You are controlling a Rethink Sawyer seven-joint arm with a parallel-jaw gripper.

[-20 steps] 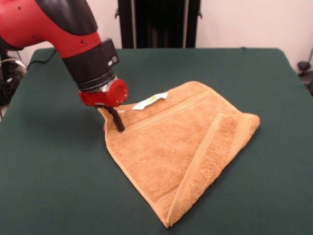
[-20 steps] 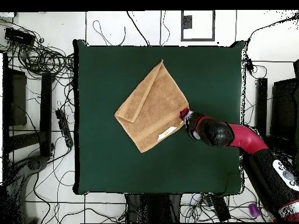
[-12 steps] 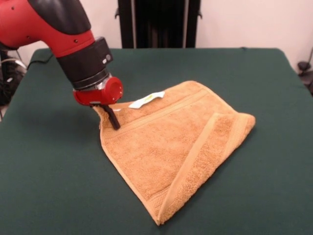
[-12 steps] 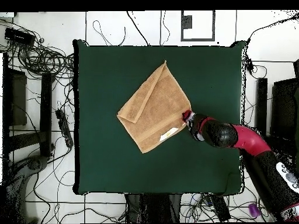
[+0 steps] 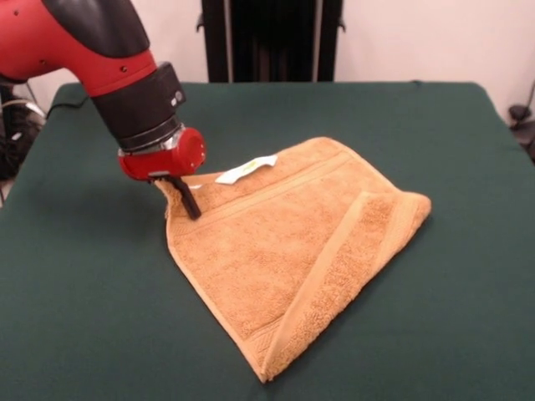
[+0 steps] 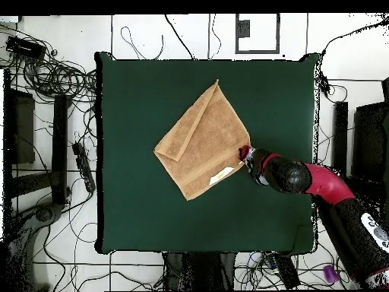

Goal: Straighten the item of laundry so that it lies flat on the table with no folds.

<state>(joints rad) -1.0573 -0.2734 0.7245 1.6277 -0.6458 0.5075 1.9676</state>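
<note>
Orange-tan terry towel [image 5: 288,242] lies around the middle of the dark green cloth-covered table [image 5: 468,317], one side folded over as a strip, small white label [image 5: 246,170] at its far edge. Red and black arm's claw [image 5: 185,199] is clamped on the towel's corner nearest it, that corner lifted slightly.

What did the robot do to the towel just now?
The tool, pinching a corner of the orange-tan terry towel, dragged it towards the left of the front view. The whole towel slid along over the dark green table. The folded-over flap stayed folded, and the grip did not change.
</note>
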